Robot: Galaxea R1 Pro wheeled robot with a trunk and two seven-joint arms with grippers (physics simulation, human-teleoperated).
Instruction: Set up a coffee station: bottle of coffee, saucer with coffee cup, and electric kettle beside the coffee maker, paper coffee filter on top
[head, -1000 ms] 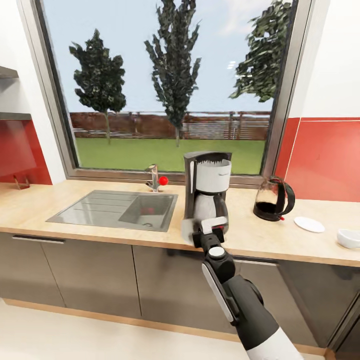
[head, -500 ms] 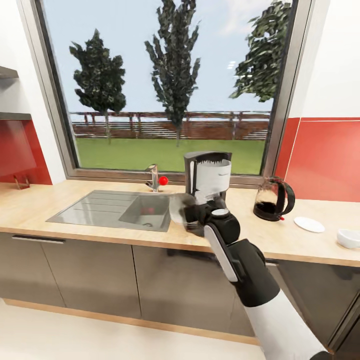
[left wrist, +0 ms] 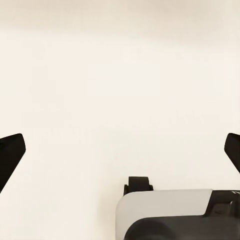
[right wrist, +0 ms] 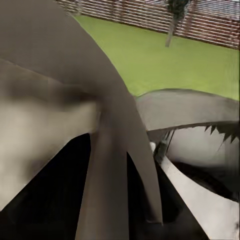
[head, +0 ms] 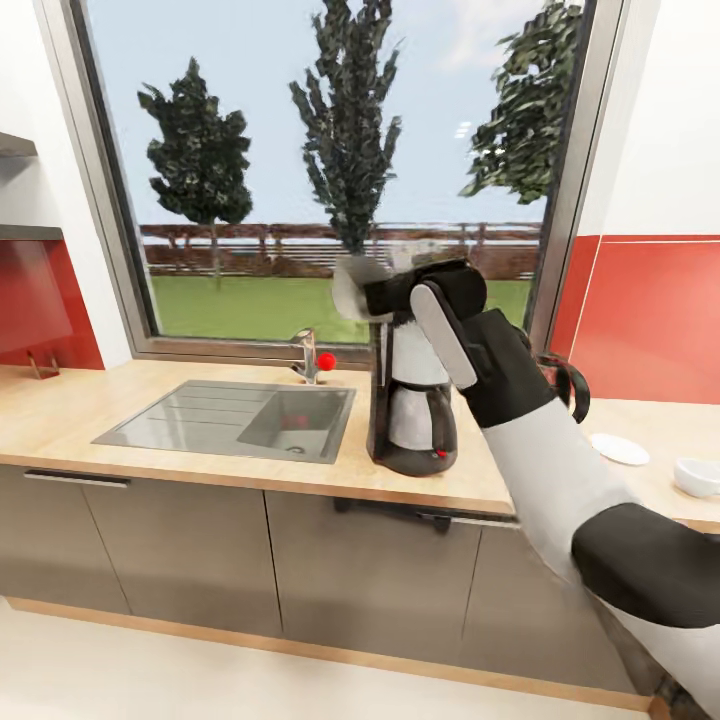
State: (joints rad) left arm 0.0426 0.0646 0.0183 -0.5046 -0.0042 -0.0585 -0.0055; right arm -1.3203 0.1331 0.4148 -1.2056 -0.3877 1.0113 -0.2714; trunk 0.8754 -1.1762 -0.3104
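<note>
Raised from counter height a second ago, the right gripper [head: 372, 290] now sits at the centre of the head view, level with the top of the coffee maker [head: 412, 410], whose upper part the black forearm hides. The paper coffee filter [head: 352, 285] is pinched between its jaws, a pale grey cone sticking out to the left, blurred against the window [head: 250, 150].

At the far left, a shelf [head: 20, 232] is cut off by the frame edge. The countertop [head: 60, 420] runs the full width, with open wood left of the sink [head: 230, 420] and a faucet [head: 306, 355] behind it. Right of the arm, the electric kettle [head: 570, 385] is mostly hidden, only its handle showing. A saucer [head: 620, 448] and the coffee cup [head: 697, 476] lie near the right edge, the cup cut off.

In the right wrist view the filter [right wrist: 75, 100] crowds the lens, and the coffee maker's serrated rim [right wrist: 200, 130] probably sits just below it. In the left wrist view the left gripper [left wrist: 120, 150] has its fingertips [left wrist: 10, 155] spread wide over pale floor.
</note>
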